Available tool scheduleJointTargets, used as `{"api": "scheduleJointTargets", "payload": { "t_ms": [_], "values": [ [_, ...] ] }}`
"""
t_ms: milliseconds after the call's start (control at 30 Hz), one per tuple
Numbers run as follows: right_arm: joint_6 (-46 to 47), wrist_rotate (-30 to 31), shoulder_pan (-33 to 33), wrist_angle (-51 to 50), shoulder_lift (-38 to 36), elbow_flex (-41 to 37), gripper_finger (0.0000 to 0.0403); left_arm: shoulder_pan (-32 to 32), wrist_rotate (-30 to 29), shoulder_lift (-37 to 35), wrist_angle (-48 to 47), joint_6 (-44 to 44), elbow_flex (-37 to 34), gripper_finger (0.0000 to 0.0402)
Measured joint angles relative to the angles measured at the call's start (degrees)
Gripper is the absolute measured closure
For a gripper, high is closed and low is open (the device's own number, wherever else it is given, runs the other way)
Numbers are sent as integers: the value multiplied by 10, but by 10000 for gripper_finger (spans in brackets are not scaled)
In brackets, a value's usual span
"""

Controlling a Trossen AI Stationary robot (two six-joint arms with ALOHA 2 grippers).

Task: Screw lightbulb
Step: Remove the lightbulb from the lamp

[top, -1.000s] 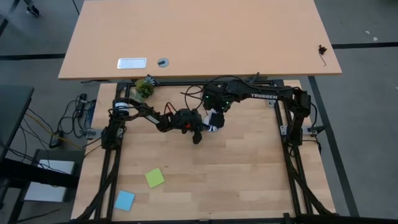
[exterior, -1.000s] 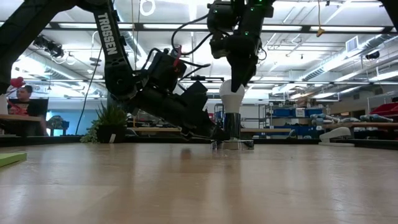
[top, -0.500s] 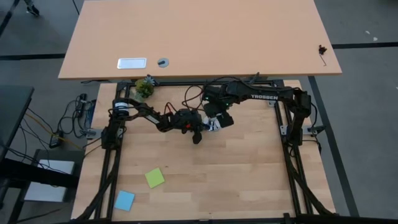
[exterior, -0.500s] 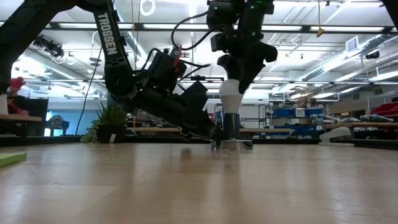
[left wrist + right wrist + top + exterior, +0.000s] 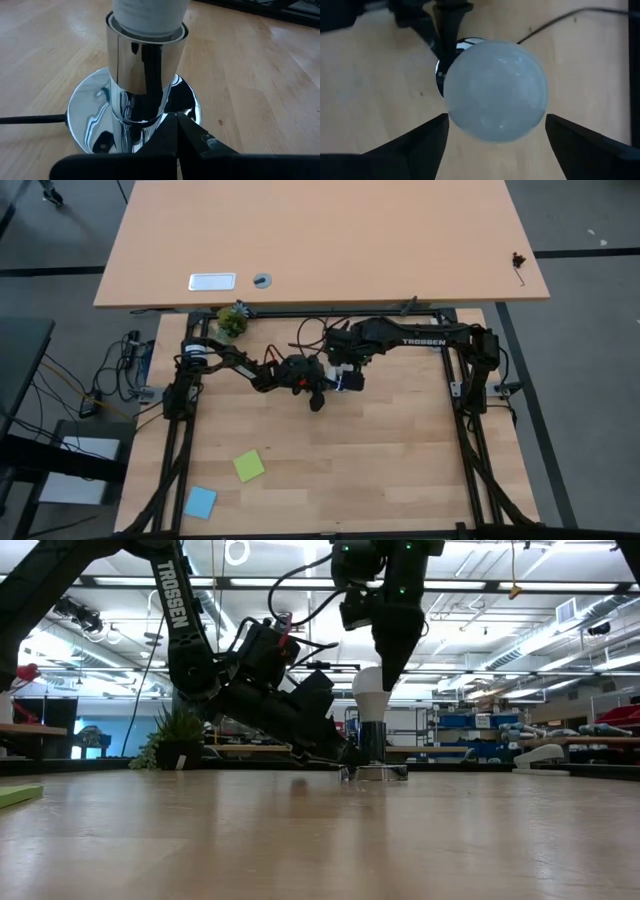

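Observation:
The white frosted lightbulb stands upright with its base in a chrome socket, which rests on a round mirror disc on the table near its middle. My right gripper hangs above the bulb, pointing down and open. Its two fingers stand either side of the bulb's round top; I see no plain touch. My left gripper is shut and reaches in low from the table's left to the socket's disc. My left gripper presses its shut fingertips down on the socket's round base disc, right beside the chrome stem. The fingers come slanting down from the table's left. The disc lies flat on the table under them.
A black cord runs from the socket across the table. A green sticky note and a blue one lie near the front left. A small plant stands at the far left edge, with a larger desk beyond.
My right gripper has rolled about its own axis above the bulb, so the low view now shows its fingers edge-on. The bulb and socket have stayed upright in place.

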Motion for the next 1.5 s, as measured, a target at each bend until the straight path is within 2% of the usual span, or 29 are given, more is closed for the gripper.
{"api": "scheduleJointTargets", "payload": {
  "t_ms": [233, 500, 633, 800, 1000, 1200, 1267, 1367, 1500],
  "values": [
    [120, -6, -8, 16, 0, 0, 57, 0, 2, 0, 0, 0, 0, 401],
    [146, -17, -13, 75, 0, 0, 58, 0, 4, 0, 0, 0, 0, 401],
    [144, -20, -13, 74, 0, 0, 75, 0, 4, 0, 0, 0, 0, 401],
    [131, -32, -18, 71, -1, 1, 115, 0, 4, 0, 0, 0, 0, 401],
    [26, -57, -21, 62, -2, 2, 146, 0, 4, 0, 0, 0, 0, 401],
    [-237, -68, -14, 63, -2, 2, 144, 0, 4, 0, 0, 0, 0, 401],
    [-293, -64, -11, 71, -2, 2, 141, 0, 4, 0, 0, 0, 0, 401],
    [-308, -42, -3, 82, -2, 1, 133, 0, 4, 0, 0, 0, 0, 401],
    [-255, -16, 15, 86, -4, 0, 113, 0, 6, 0, 0, 1, 0, 401]
  ]
}}
